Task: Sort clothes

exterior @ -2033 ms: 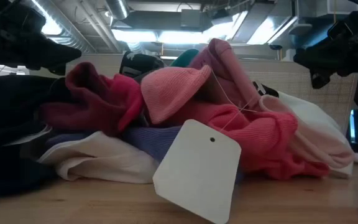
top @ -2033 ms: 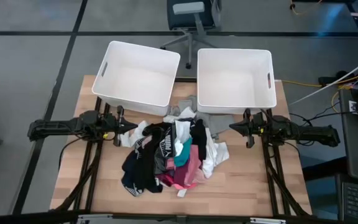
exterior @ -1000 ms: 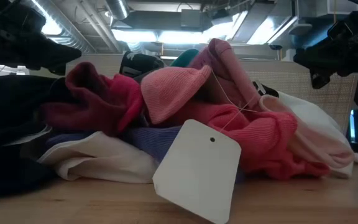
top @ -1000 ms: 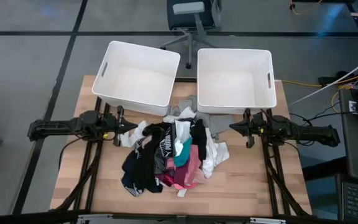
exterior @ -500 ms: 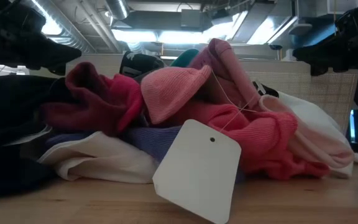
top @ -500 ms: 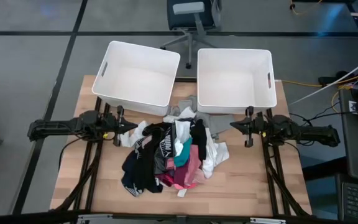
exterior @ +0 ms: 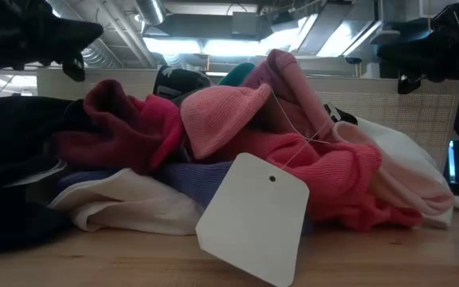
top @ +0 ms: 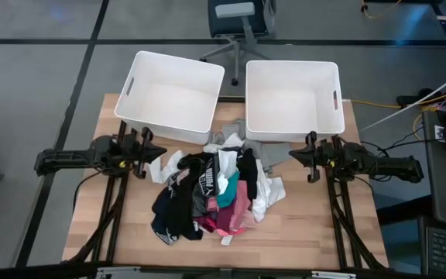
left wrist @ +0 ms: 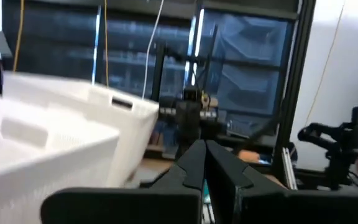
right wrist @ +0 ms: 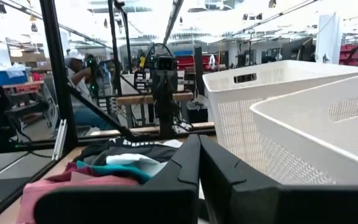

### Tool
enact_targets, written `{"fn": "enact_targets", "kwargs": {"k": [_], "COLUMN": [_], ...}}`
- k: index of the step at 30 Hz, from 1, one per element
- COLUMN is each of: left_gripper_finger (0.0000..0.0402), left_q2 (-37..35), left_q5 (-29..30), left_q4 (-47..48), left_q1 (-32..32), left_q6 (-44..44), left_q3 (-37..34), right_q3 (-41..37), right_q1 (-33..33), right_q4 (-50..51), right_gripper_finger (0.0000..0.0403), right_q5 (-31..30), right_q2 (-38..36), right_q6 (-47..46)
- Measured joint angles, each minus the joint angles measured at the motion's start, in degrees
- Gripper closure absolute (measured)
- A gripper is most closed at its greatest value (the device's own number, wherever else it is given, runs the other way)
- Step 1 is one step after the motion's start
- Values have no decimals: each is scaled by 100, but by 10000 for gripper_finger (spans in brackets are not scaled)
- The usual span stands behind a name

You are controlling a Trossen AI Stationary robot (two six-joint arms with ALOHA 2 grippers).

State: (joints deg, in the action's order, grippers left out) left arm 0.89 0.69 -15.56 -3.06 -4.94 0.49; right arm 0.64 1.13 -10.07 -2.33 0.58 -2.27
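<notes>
The clothes [top: 215, 194] lie in one loose heap on the wooden table, in front of the two bins: black, white, teal, pink, red and grey pieces. In the low view the heap [exterior: 237, 151] shows pink and red knits, with a white card tag [exterior: 253, 219] leaning at its front. My left gripper [top: 155, 151] is shut and empty, in the air at the heap's left side; it also shows in its wrist view [left wrist: 204, 149]. My right gripper [top: 291, 157] is shut and empty, in the air at the heap's right side; it also shows in its wrist view [right wrist: 199, 142].
Two white plastic bins stand side by side at the table's far edge, the left one [top: 173, 93] turned a little, the right one [top: 293, 97] square. An office chair [top: 235, 19] stands behind the table. Bare wood lies near the front corners.
My left gripper has risen, off the white piece at the heap's left. My right gripper has risen slightly. The heap has kept still.
</notes>
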Motion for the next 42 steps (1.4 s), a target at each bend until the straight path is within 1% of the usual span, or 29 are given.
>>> {"fn": "enact_targets", "kwargs": {"k": [3,7,12,15,20,23,25,27,29,32,34,38,40,42], "left_gripper_finger": [398,398,398,398,398,398,398,398,398,398,398,398,398,398], "left_q2": [2,2,80,125,131,131,131,131,131,131,131,131,131,131], "left_q5": [-2,-7,-7,-11,-31,-31,-29,-29,-29,-28,-28,-29,-28,-28], "left_q4": [-321,-871,-1251,-1472,-1506,-1514,-1512,-1514,-1514,-1519,-1520,-1520,-1546,-1569], "left_q1": [0,1,-1,-1,0,0,1,1,2,0,0,0,-1,-1], "left_q6": [555,1232,2381,2425,2353,2424,2512,2594,2610,2610,2605,2594,2594,2593], "left_q3": [0,0,0,0,4,5,7,7,7,9,9,11,12,15], "right_q3": [34,326,972,1543,2530,3097,3496,3941,4373,4970,5275,5620,5630,5630], "right_q1": [-4,-5,-5,-5,-16,-266,-558,-902,-1260,-1782,-2051,-2359,-2457,-2477], "right_q4": [-59,129,383,648,1144,1233,1540,2047,2819,3776,4352,4973,5002,5075], "right_gripper_finger": [391,391,391,391,391,391,391,391,391,391,391,391,391,389], "right_q5": [17,144,129,130,268,400,390,150,-225,-850,-1119,-1207,-1207,-1239], "right_q2": [2,168,709,1203,2413,3231,3757,4287,4759,5420,5805,6410,6613,6814], "right_q6": [-69,-347,-593,-783,-950,-936,-850,-818,-840,-1155,-1476,-2249,-2733,-3001]}}
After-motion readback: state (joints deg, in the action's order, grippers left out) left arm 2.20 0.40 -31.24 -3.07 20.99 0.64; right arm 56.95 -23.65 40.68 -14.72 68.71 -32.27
